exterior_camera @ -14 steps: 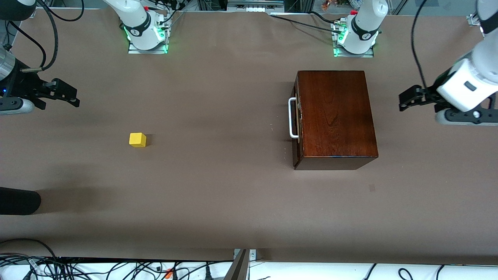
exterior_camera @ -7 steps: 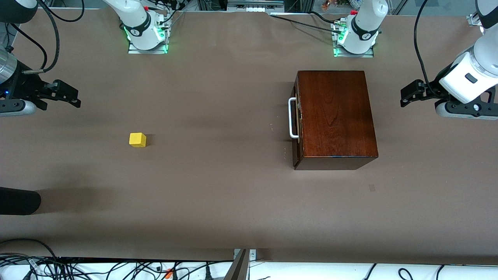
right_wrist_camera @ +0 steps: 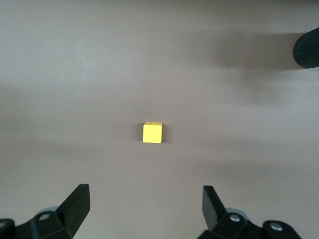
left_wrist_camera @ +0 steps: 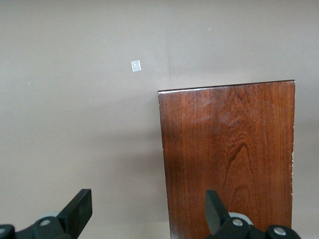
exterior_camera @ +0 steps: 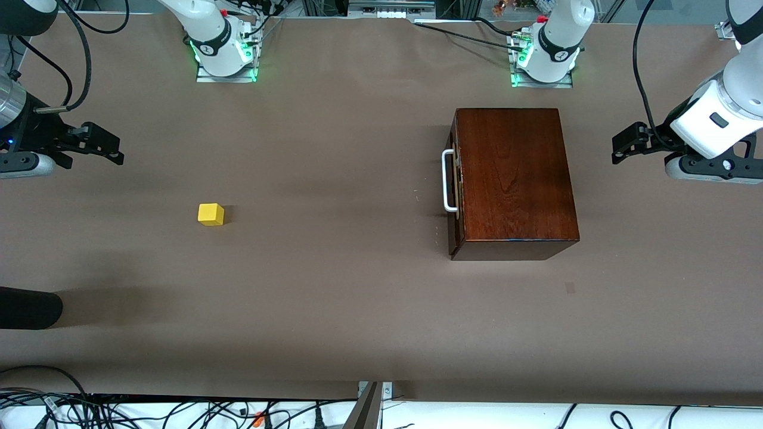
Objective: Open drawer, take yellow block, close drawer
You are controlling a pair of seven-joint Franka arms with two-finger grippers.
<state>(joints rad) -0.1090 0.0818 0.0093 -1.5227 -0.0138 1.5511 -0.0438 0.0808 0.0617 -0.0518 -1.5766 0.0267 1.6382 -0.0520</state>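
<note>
The dark reddish-brown wooden box (exterior_camera: 515, 179) stands toward the left arm's end of the table, its drawer (exterior_camera: 455, 185) pushed in and the white handle (exterior_camera: 447, 182) facing the table's middle. The yellow block (exterior_camera: 210, 214) sits alone on the brown table top toward the right arm's end, outside the drawer. My left gripper (exterior_camera: 623, 146) hangs open over the table beside the box; its wrist view shows the box top (left_wrist_camera: 229, 159) past the open left gripper (left_wrist_camera: 147, 209). My right gripper (exterior_camera: 110, 149) hangs open with nothing in it. In the right wrist view the block (right_wrist_camera: 152, 132) lies ahead of the gripper (right_wrist_camera: 144, 204).
A black rounded object (exterior_camera: 30, 308) pokes in at the right arm's end, nearer the front camera than the block, and also shows in the right wrist view (right_wrist_camera: 306, 47). A small pale mark (exterior_camera: 570, 288) lies on the table near the box. Cables run along the near edge.
The left arm's wrist has shifted a little, with its gripper still open beside the box. The right arm, the block and the drawer have not moved.
</note>
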